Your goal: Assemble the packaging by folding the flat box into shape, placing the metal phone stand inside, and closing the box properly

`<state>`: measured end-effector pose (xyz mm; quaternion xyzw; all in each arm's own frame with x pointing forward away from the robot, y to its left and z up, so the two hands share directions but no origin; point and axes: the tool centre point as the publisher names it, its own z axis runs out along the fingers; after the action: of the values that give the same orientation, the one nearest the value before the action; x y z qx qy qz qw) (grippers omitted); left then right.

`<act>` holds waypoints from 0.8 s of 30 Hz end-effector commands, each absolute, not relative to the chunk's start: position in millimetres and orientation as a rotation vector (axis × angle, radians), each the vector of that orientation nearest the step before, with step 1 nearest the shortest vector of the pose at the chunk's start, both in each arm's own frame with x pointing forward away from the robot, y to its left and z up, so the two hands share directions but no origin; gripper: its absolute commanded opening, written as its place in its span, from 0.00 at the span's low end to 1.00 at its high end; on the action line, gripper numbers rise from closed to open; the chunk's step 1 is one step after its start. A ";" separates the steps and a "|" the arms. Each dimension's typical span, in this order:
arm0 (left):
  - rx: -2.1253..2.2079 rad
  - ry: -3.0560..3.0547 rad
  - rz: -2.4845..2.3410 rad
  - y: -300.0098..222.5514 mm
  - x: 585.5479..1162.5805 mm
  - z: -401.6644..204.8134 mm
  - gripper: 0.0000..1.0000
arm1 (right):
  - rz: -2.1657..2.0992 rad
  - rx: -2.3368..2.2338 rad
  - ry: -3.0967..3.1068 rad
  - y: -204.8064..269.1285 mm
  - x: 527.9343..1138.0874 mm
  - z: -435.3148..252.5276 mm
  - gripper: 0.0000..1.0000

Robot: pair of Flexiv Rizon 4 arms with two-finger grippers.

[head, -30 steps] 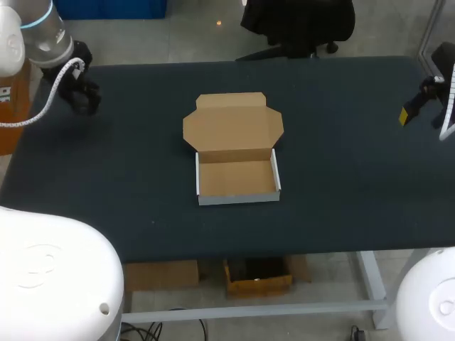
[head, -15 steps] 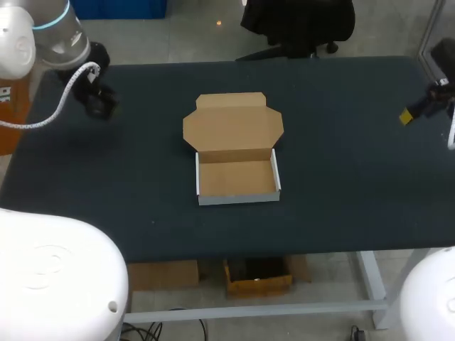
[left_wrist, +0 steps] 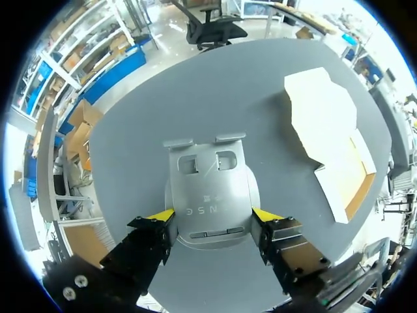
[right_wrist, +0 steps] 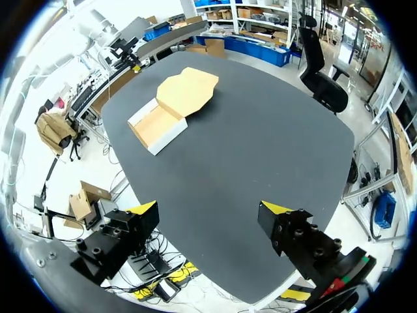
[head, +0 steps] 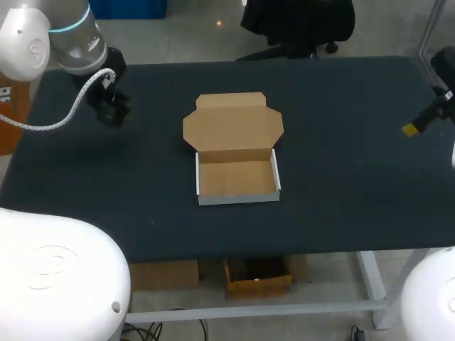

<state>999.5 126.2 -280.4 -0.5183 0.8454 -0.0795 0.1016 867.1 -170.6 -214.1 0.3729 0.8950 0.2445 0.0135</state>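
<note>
Clamping the metal phone stand point(left_wrist: 212, 189) from two sides, the left claw point(left_wrist: 213, 216) has both yellow tips pressed against the plate's edges. In the head view it hangs over the desk point(head: 341, 106) at about 10 o'clock from the box point(head: 238, 199), well apart from it. The stand's long axis runs straight out along the fingers, and the end with two cut-outs and a small lip points away from the wrist. The box sits near the middle of the desk. Its tray is already folded, the walls are up, the opening faces upward, and nothing lies inside. The lid point(head: 233, 126) lies flat and open, hinged on the tray's far wall and pointing to 12 o'clock, so box and lid together stretch from 12 to 6, while the tray itself is wider from 9 to 3. The right claw point(right_wrist: 210, 208) is released, with its fingers spread and nothing between them. It hovers near the desk's edge at about 3 o'clock from the box, well apart from it. By my judgement the folding is largely done and the stand is in hand. What is left is to carry it over and lay it in the tray, then swing the lid across and tuck its flaps.
</note>
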 end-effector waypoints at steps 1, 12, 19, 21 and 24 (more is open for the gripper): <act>-1.531 2.491 -0.226 124.3 998.3 -278.4 0.00 | 0.763 1.160 2.787 -170.5 865.4 -214.2 1.00; -1.531 2.498 -0.261 121.5 998.1 -278.2 0.00 | 0.837 1.077 2.769 -168.7 870.2 -217.7 1.00; -1.451 2.535 -0.276 93.6 985.6 -279.3 0.00 | 0.914 0.960 2.787 -157.1 874.3 -227.7 1.00; -1.433 2.543 -0.282 86.0 981.5 -278.0 0.00 | 0.912 0.939 2.792 -156.1 875.1 -229.0 1.00; -1.388 2.577 -0.297 72.6 973.4 -276.1 0.00 | 0.935 0.867 2.777 -156.6 876.0 -229.0 1.00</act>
<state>982.0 78.9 -279.6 -0.4728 0.8703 -0.1013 0.0933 877.1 -153.5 -227.3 0.2919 0.9084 0.2967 0.0402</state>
